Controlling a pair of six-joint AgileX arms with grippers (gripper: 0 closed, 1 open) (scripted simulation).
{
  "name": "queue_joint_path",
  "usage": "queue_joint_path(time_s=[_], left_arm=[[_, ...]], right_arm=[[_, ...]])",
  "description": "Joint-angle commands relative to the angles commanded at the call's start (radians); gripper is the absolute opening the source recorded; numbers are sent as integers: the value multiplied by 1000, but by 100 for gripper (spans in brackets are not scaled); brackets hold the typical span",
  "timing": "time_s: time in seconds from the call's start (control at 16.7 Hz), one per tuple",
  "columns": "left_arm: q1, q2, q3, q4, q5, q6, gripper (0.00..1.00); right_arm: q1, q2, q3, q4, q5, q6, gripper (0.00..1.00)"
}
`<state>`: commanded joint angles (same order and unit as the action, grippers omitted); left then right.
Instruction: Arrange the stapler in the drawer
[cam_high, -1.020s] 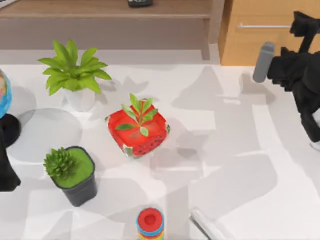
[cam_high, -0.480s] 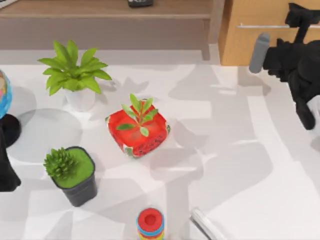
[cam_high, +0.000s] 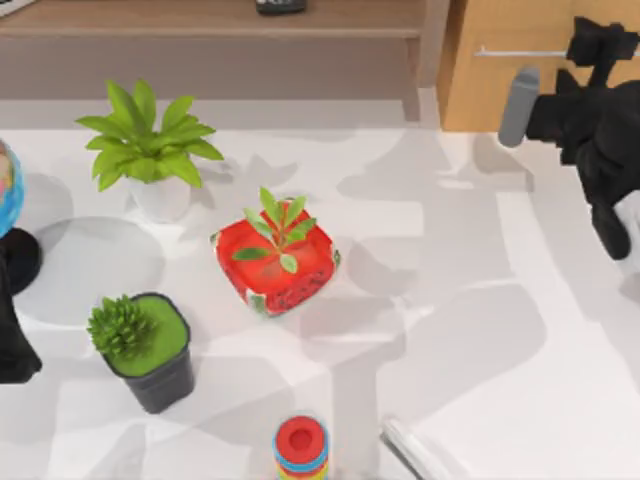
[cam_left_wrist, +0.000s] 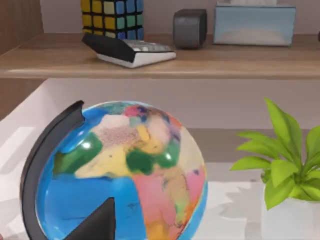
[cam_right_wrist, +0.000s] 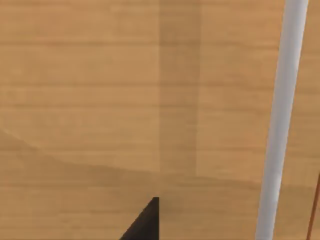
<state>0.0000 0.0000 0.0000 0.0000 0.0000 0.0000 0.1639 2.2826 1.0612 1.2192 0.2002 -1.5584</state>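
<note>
White table (cam_high: 470, 300), right pincer (cam_high: 597, 50) against the closed drawer (cam_high: 500, 85) handle (cam_high: 520, 52), finger spread untellable.

The right arm was extended along the top view's right edge toward its far right corner, with the right gripper (cam_high: 600, 45) at the arm's far end; whether its jaws stood apart or closed could not be determined. The left arm was parked at the top view's left edge, its dark body low against that margin.
</note>
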Motion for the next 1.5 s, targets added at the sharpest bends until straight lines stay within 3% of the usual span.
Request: queue_joint_path(time_s=[0.42,1.08,1.5], left_arm=[[0,0,0,0,0,0,100],[0,0,0,0,0,0,100],[0,0,0,0,0,0,100]], right_arm=[[0,0,0,0,0,0,2],[7,-13,-16,12,4,3,0],[31,-95,-261,129,27,3,0]])
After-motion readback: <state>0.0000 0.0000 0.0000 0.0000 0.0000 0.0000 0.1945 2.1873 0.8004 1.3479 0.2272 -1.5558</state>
